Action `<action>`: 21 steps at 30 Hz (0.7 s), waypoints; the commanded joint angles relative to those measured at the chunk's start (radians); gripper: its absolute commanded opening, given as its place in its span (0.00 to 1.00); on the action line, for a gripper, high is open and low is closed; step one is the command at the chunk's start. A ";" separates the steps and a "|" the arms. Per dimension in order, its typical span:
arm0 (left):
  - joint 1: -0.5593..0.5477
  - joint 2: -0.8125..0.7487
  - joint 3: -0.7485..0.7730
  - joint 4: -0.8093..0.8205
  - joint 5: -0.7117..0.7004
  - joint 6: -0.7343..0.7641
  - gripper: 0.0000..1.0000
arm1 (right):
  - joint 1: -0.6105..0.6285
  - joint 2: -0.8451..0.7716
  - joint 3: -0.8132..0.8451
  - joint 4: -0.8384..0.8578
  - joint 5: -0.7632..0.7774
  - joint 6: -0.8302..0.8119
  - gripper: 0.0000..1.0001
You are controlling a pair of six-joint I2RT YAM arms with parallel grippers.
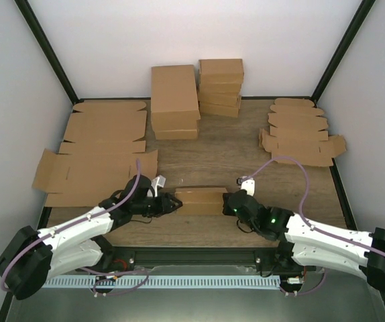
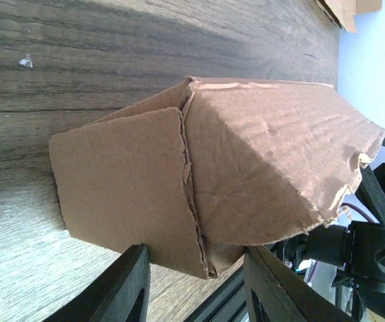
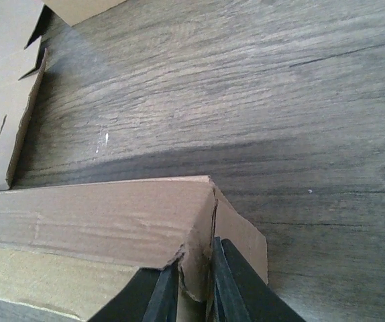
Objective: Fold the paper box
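The box is formed but its ends gape; left fingers straddle one end half-open, right fingers pinch the other.

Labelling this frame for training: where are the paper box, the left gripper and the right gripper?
paper box [image 1: 200, 198]: top view, on its upper face.
left gripper [image 1: 177, 202]: top view, between its fingertips at the box's end.
right gripper [image 1: 225, 204]: top view, between its fingertips at the box's other end.

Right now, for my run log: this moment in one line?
paper box: part folded | left fingers: open, straddling its end | right fingers: pinching end flap
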 commanded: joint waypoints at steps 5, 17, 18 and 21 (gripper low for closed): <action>-0.016 -0.019 -0.029 -0.027 -0.059 0.009 0.38 | 0.018 -0.034 -0.045 -0.196 -0.111 0.032 0.29; -0.028 -0.003 -0.043 -0.002 -0.082 0.001 0.38 | 0.017 -0.137 -0.008 -0.273 -0.242 0.030 0.48; -0.028 -0.001 -0.042 0.000 -0.083 0.000 0.38 | 0.018 -0.151 -0.002 -0.275 -0.256 0.026 0.52; -0.029 0.007 -0.036 0.004 -0.085 0.002 0.38 | 0.018 -0.175 0.021 -0.283 -0.284 0.007 0.59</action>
